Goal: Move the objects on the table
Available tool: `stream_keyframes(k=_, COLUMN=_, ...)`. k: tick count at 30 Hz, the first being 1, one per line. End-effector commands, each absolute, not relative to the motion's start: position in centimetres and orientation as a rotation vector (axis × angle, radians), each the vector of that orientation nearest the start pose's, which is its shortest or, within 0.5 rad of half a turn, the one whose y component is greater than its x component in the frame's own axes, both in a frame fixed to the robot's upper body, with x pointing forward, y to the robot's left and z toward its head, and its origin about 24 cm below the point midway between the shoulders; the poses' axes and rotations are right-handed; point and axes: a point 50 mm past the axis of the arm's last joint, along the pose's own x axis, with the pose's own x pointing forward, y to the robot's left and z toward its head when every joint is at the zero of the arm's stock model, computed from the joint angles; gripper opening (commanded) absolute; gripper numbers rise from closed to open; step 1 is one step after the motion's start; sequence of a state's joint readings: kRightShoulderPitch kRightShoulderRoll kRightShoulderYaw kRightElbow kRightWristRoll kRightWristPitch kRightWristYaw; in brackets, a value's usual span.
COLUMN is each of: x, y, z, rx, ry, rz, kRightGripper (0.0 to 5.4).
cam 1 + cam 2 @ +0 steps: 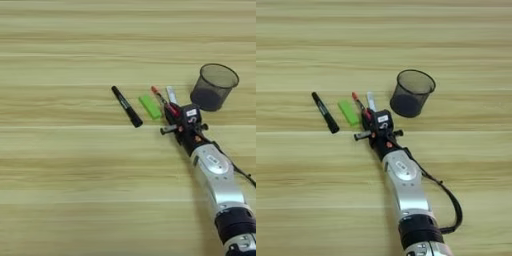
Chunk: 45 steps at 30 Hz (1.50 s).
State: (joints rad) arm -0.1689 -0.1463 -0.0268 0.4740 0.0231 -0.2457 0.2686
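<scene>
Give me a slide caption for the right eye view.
Right gripper reaches the red marker, between green block and mesh cup.

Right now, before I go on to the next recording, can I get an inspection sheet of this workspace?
Surface: light wood-grain table.
Job's things: black marker, small green rectangular block, slim red marker, white-grey marker lying side by side; black mesh cup upright at their right.
Clutter: nothing seen.
Grippers: right gripper at the red marker's near end; grip unclear.
Cables: black cable along the silver forearm.
Surroundings: nothing seen.
</scene>
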Motion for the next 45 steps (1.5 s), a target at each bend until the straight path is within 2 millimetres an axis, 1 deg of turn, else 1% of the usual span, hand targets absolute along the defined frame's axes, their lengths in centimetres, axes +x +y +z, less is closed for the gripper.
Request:
stream_keyframes(k=1, x=28.7, y=-16.8, z=1.7, rx=-0.142, ry=0.029, rz=0.276, kRightGripper=0.54)
stream_keyframes(k=16, x=28.6, y=-16.5, z=1.2, rx=-0.151, ry=0.069, rz=0.302, kRightGripper=0.54)
stream_keyframes(k=17, x=28.6, y=-16.5, z=1.2, rx=-0.152, ry=0.069, rz=0.302, kRightGripper=0.83)
stream_keyframes(k=20, x=28.6, y=-16.4, z=1.3, rx=-0.150, ry=0.060, rz=0.306, kRightGripper=1.04)
stream_keyframes(k=21, x=28.6, y=-16.3, z=1.3, rx=-0.148, ry=0.055, rz=0.309, kRightGripper=1.20)
stream_keyframes(k=27, x=28.6, y=-16.2, z=1.7, rx=-0.143, ry=0.024, rz=0.309, kRightGripper=1.77)
stream_keyframes(k=36, x=28.4, y=-16.7, z=3.9, rx=-0.164, ry=-0.097, rz=0.272, kRightGripper=2.98)
stream_keyframes(k=40, x=28.1, y=-17.1, z=4.9, rx=-0.173, ry=-0.136, rz=0.249, kRightGripper=3.50)
stream_keyframes(k=45, x=27.8, y=-18.2, z=5.6, rx=-0.176, ry=-0.158, rz=0.209, kRightGripper=4.33)
